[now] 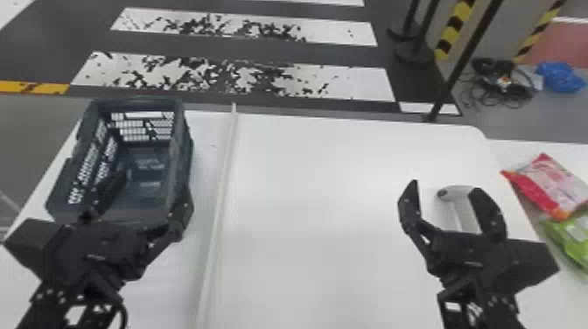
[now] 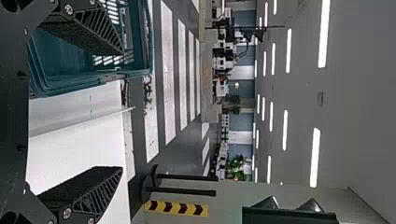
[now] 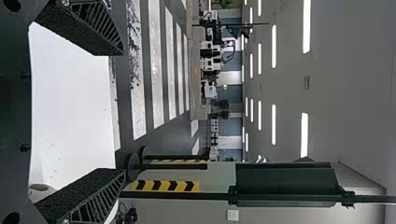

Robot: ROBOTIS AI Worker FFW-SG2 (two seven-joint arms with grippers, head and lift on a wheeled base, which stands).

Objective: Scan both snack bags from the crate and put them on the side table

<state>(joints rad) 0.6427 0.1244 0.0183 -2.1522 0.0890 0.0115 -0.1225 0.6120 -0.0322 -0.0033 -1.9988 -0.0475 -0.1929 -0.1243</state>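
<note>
My left gripper (image 1: 146,197) stands open at the near end of the dark crate (image 1: 186,153), with nothing between its fingers. The crate holds no bag that I can see. In the left wrist view the left gripper (image 2: 122,112) is spread wide, with the crate (image 2: 79,86) beyond one finger. At the right, my right gripper (image 1: 450,194) is open in the air, well above the light grey scanner (image 1: 464,214), not closed on it. The right wrist view has the right gripper (image 3: 122,112) and part of the scanner (image 3: 39,190). A red snack bag (image 1: 549,186) and a green snack bag (image 1: 573,236) lie on the side table (image 1: 516,151).
A raised white strip (image 1: 223,188) divides the white main table (image 1: 332,188) between crate and scanner. Black posts (image 1: 455,78) rise beyond the table's back right edge, near a pile of cables (image 1: 503,81) on the floor.
</note>
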